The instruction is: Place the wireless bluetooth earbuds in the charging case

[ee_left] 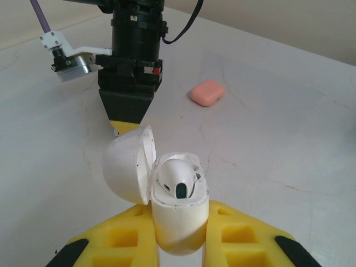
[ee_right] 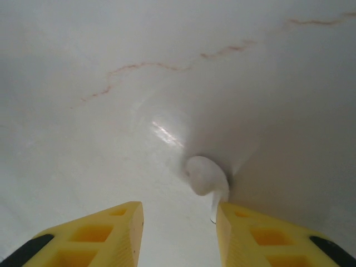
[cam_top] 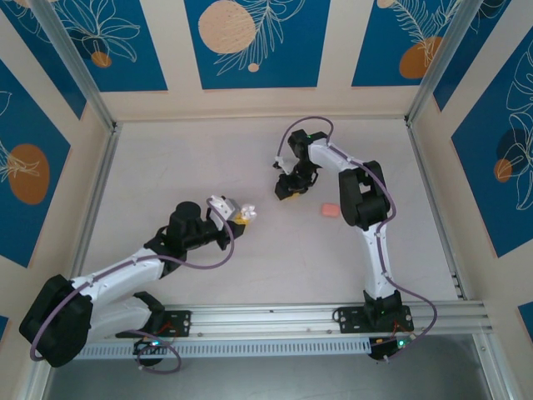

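Note:
My left gripper (ee_left: 178,214) is shut on a white charging case (ee_left: 179,222), held upright with its lid (ee_left: 127,166) swung open to the left. One white earbud (ee_left: 177,179) sits in the case. In the top view the left gripper (cam_top: 241,217) holds the case (cam_top: 235,207) near the table's middle. My right gripper (ee_right: 178,207) points down at the table, jaws apart. A second white earbud (ee_right: 204,176) lies on the table between them, its stem against the inner face of the right finger (ee_right: 233,222). The right gripper (cam_top: 287,193) is just right of the case.
A salmon-pink case (cam_top: 330,211) lies shut on the white table (cam_top: 183,167), right of the right gripper; it appears in the left wrist view too (ee_left: 207,92). The right arm's wrist (ee_left: 130,61) stands close behind the white case. Walls enclose the table.

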Tool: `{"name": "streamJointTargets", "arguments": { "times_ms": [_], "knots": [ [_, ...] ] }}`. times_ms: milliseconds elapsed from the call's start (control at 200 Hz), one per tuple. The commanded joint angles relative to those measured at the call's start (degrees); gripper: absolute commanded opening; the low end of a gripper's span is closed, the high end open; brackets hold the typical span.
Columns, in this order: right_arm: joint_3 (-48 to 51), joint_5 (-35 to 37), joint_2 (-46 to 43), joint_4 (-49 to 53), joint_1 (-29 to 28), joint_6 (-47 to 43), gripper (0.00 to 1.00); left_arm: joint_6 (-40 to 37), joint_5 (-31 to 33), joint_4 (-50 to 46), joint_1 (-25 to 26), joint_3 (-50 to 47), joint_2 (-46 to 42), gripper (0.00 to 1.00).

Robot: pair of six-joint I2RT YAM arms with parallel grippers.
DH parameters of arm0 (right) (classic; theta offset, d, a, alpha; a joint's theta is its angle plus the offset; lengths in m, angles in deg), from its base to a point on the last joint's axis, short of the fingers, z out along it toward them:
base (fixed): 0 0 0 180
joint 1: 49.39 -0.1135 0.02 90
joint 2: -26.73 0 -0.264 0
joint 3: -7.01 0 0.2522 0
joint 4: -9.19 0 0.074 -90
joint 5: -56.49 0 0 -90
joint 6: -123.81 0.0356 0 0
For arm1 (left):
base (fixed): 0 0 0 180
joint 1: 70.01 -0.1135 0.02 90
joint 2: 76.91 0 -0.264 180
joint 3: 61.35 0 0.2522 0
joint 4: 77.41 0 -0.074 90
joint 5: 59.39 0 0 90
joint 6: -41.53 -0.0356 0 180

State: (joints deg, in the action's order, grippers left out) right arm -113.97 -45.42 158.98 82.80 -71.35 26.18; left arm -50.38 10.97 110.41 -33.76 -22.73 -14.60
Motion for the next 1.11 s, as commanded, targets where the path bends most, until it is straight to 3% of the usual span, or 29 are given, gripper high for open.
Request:
{"name": "streamJointTargets", "arguments": {
  "times_ms": [0, 240, 540, 785, 1100],
  "knots": [
    [-1.1, -3.1, -0.5, 1.7, -0.7, 1.7, 0.4, 0.1, 0.1, 0.9, 0.5, -0.5, -0.9, 0.18],
    [-2.3, -3.7, -3.5, 1.6, -0.2, 7.1, 0.4, 0.2, 0.4, 1.2, 0.5, -0.4, -0.9, 0.18],
    [-8.1, 0.5, -5.2, 6.2, -0.1, 9.7, 0.41, 0.0, 0.5, 0.4, 0.5, -0.3, -1.6, 0.18],
    [-13.7, 5.1, -2.3, 9.6, -0.6, 7.7, 0.43, -0.2, 0.9, -0.5, 0.5, -0.3, -2.4, 0.18],
    [-21.1, 4.6, 3.6, 11.7, -0.8, 5.4, 0.44, 0.1, 1.4, -1.5, 0.6, -0.5, -3.3, 0.18]
  ]
}}
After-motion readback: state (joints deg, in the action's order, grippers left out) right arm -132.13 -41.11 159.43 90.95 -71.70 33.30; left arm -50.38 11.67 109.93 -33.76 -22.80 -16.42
